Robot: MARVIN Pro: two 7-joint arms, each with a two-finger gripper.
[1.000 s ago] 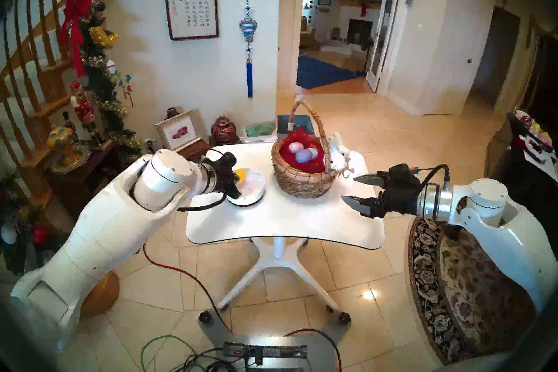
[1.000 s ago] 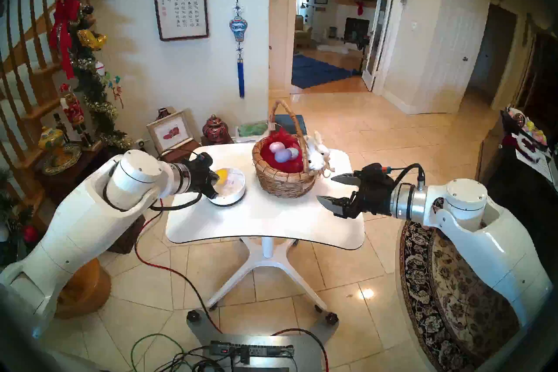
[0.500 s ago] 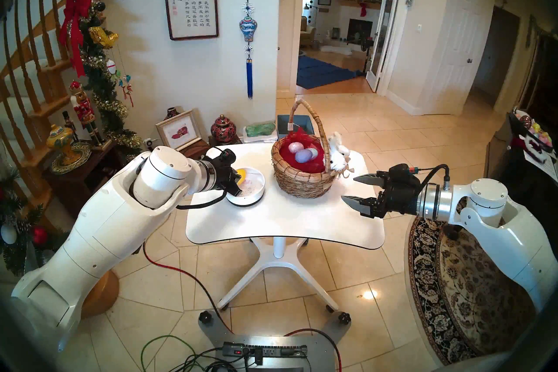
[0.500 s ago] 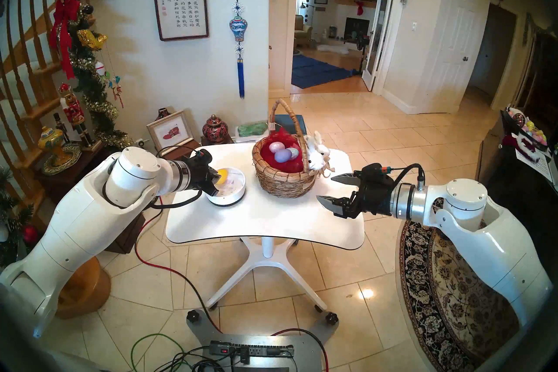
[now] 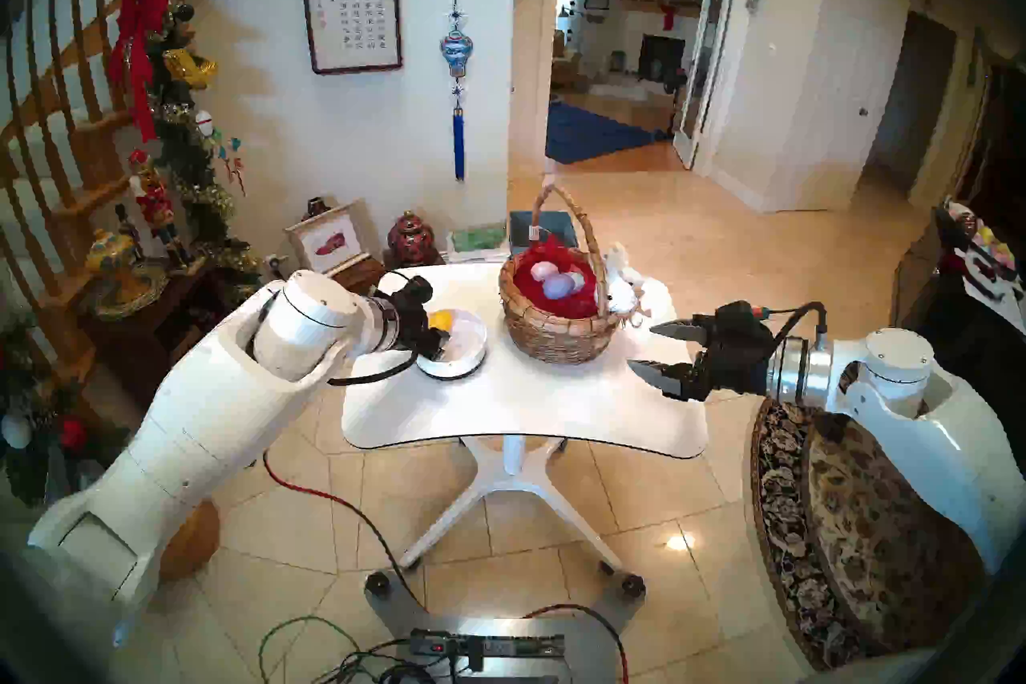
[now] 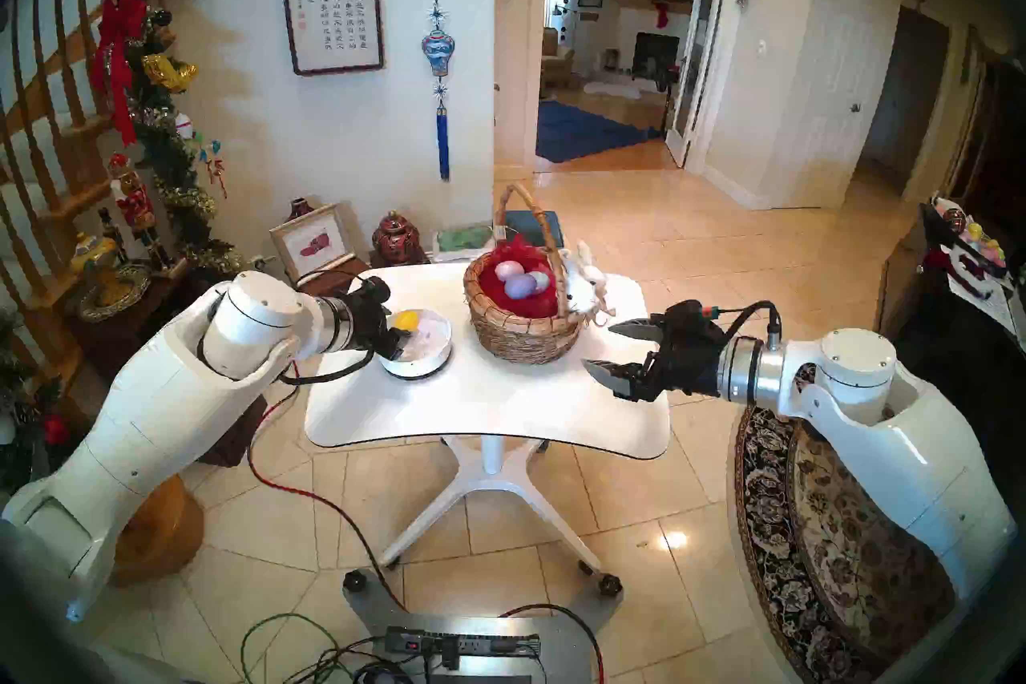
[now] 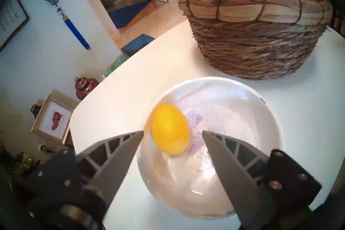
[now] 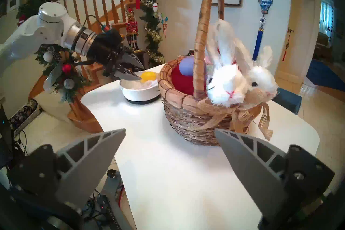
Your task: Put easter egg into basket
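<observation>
A yellow easter egg lies in a low white bowl on the table's left side. My left gripper is open over the bowl's near rim. Its fingertips flank the egg's near end with a gap on each side. From the head, the egg shows just beyond the left gripper. The woven basket stands right of the bowl, with red lining, a tall handle and three pastel eggs inside. My right gripper hangs open right of the basket and holds nothing.
Two white plush bunnies and a burlap bow sit on the basket's right rim, facing my right gripper. The small white table has curved edges. A side table with ornaments and a decorated staircase are close on the left.
My left gripper has gone from shut to open at the yellow egg, and the left arm has edged slightly forward. The egg stays in the bowl. The right arm has not moved.
</observation>
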